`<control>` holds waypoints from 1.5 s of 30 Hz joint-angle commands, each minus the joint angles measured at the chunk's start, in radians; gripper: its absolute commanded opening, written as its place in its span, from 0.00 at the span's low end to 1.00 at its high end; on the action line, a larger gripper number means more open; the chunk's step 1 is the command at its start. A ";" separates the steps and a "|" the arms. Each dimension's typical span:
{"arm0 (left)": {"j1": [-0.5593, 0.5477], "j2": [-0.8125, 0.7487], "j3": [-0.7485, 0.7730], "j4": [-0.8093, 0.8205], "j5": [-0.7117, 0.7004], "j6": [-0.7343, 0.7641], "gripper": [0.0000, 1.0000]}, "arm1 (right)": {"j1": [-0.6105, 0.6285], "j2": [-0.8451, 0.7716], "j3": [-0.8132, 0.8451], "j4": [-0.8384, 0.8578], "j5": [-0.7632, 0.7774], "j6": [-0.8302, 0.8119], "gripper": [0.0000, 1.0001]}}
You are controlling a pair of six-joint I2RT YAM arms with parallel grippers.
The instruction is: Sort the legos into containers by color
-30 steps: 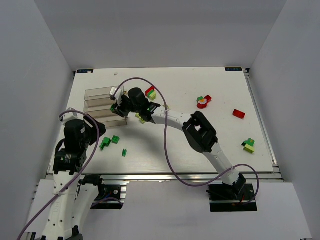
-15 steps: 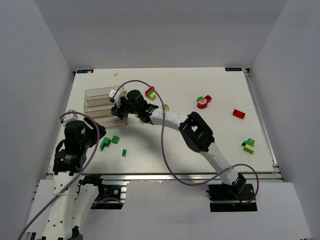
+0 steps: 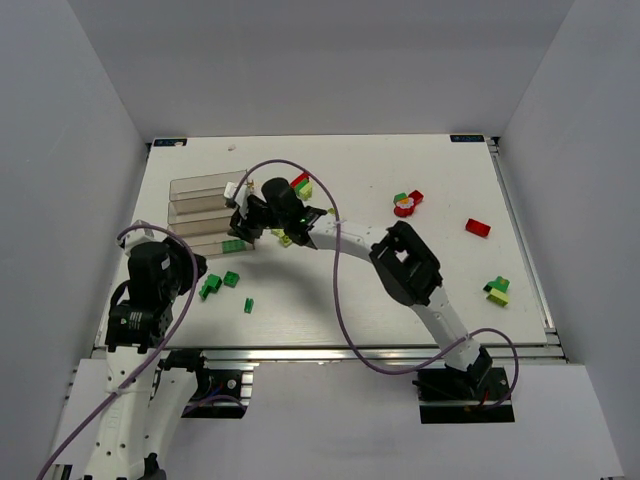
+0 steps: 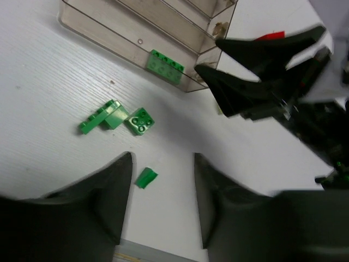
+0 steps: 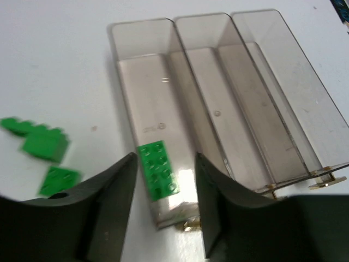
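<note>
1. Left gripper [image 4: 162,158]: released. The jaws stand apart with nothing between them, and the unit hangs over the table [image 3: 330,300] near its front edge.
2. A small green sliver [image 4: 145,178] lies on the table under the gap between the left fingers [image 4: 109,191]. It is not touched.
3. Just beyond it lie a long green brick [image 4: 101,118] and a square green brick [image 4: 141,120], just beside each other. Whether they touch cannot be told.
4. Far to the right, near the table's right edge, sits a green-and-lime pair [image 3: 497,290].
5. The tray [image 5: 272,109] stands at the left of the table, beyond the loose green bricks. The right wrist view shows three narrow compartments side by side.
6. A flat green brick [image 5: 158,169] lies studs up in the tray's nearest compartment, at its right end.
7. Right gripper [image 3: 240,226]: released. The jaws stand apart above that compartment, with one finger on each side of the flat green brick in the wrist view. The brick rests on the compartment floor and is not clamped.
8. A lime brick [image 3: 285,238] lies on the table just right of the right gripper.
9. Farther out lie a red brick [image 3: 478,228], a red, white and green cluster [image 3: 405,203] and a red-and-lime brick [image 3: 301,184]. They are well apart from one another.
</note>
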 commanded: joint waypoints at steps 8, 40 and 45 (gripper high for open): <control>-0.004 0.078 -0.039 0.033 0.082 -0.002 0.42 | -0.075 -0.488 -0.369 -0.124 -0.387 -0.109 0.65; -0.002 0.709 0.044 -0.058 -0.007 0.268 0.78 | -0.175 -0.762 -0.680 -0.412 -0.503 -0.228 0.78; -0.001 0.804 0.104 -0.042 -0.025 0.286 0.77 | -0.181 -0.763 -0.681 -0.400 -0.509 -0.212 0.77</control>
